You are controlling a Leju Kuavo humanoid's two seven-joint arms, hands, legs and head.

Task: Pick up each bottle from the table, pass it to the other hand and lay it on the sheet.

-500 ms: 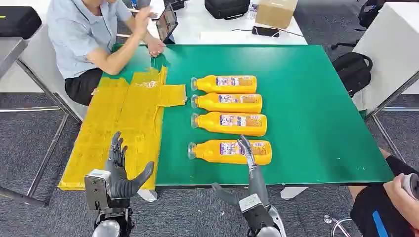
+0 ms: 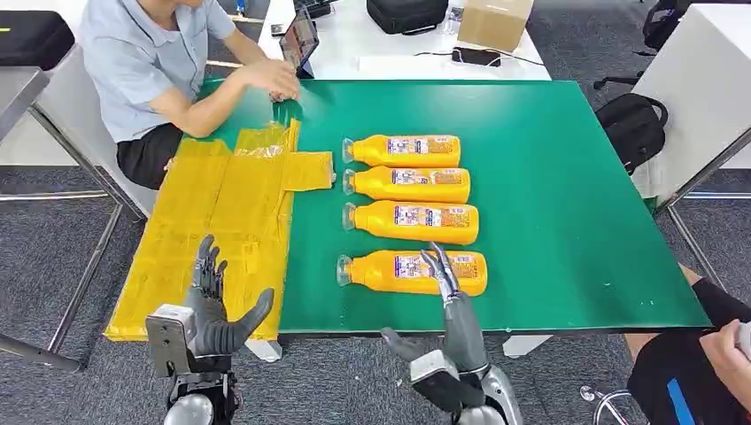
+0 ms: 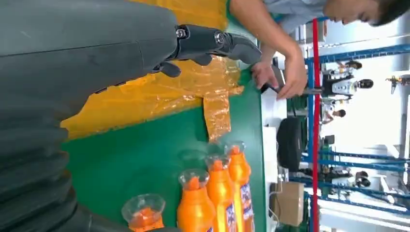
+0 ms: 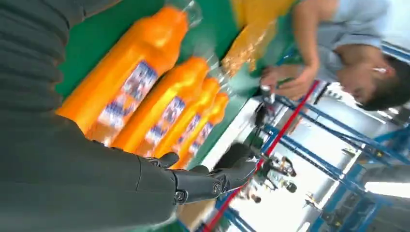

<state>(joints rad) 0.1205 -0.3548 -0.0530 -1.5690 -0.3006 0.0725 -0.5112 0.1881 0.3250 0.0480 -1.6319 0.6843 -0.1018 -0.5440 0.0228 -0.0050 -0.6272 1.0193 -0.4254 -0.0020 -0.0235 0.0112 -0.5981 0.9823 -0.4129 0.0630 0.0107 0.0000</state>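
L hand (image 2: pixel 215 305) fingers spread, empty | R hand (image 2: pixel 449 305) fingers apart over nearest bottle (image 2: pixel 390 271), no grip

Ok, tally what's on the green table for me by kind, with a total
Orange bottles: 4
Yellow sheet: 1
Total: 5

I count four orange bottles (image 2: pixel 412 220) in a column at the middle of the frame, one yellow sheet (image 2: pixel 221 221) at the left, and two people: one (image 2: pixel 159 62) upper left, another (image 2: pixel 700 354) lower right.
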